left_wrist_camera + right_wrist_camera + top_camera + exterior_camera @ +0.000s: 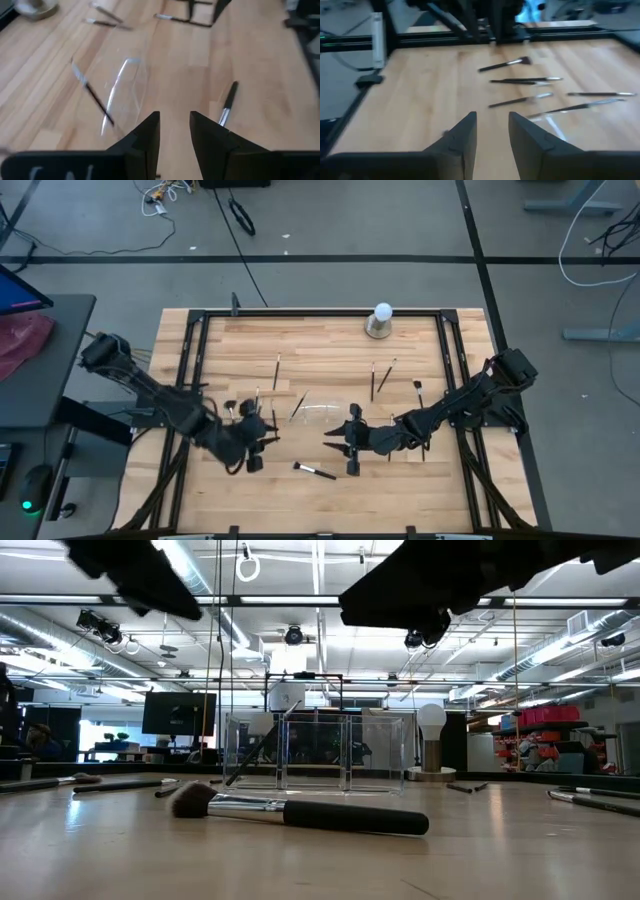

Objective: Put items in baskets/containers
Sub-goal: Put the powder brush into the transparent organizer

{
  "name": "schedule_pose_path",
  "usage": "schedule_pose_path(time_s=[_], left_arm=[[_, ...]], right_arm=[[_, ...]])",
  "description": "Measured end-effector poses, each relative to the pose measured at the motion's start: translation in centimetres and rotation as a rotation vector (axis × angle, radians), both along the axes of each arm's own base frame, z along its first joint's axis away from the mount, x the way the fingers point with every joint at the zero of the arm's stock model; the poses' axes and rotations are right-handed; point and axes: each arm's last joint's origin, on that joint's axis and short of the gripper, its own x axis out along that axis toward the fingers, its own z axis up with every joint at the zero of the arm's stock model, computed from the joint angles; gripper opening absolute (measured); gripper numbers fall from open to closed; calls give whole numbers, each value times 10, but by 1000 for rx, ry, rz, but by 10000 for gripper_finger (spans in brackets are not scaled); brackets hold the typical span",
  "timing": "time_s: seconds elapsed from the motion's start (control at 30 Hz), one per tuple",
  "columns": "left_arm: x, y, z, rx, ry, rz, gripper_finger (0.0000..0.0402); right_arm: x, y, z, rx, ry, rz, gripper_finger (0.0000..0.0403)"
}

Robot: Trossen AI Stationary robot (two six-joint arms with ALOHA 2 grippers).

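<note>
The clear plastic holder (322, 412) stands mid-table, and one thin dark brush (255, 748) leans inside it with its tip over the rim. Other brushes lie flat around it: one thick-handled brush (315, 471) toward the near edge, a few (377, 378) toward the far side, and several (525, 80) on the left. My left gripper (264, 440) hovers open just left of the holder, which shows ahead of it (120, 95). My right gripper (332, 443) hovers open at the holder's near right. Neither holds anything.
A white ball on a grey base (381, 320) stands at the far edge. A black frame (300, 312) borders the wooden table. The thick-handled brush (300, 812) lies between the two grippers, toward the near edge. Bare wood shows near the left edge (420, 95).
</note>
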Motion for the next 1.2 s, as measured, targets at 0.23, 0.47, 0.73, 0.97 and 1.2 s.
schedule_pose_path(time_s=[0.23,0.47,0.73,0.97,1.2], left_arm=[[-4,-27,-31,-43,-109,136,112],[13,-49,-57,-91,-184,152,112],[28,-57,-75,-147,-238,170,112],[32,-61,-75,-172,-285,171,112],[33,-64,-71,-194,-334,185,112]], right_arm=[[3,6,-18,47,73,121,151],[18,25,-49,47,146,167,212],[35,49,-80,-1,229,222,222],[34,49,-101,26,322,224,206],[27,44,-109,-16,406,142,159]])
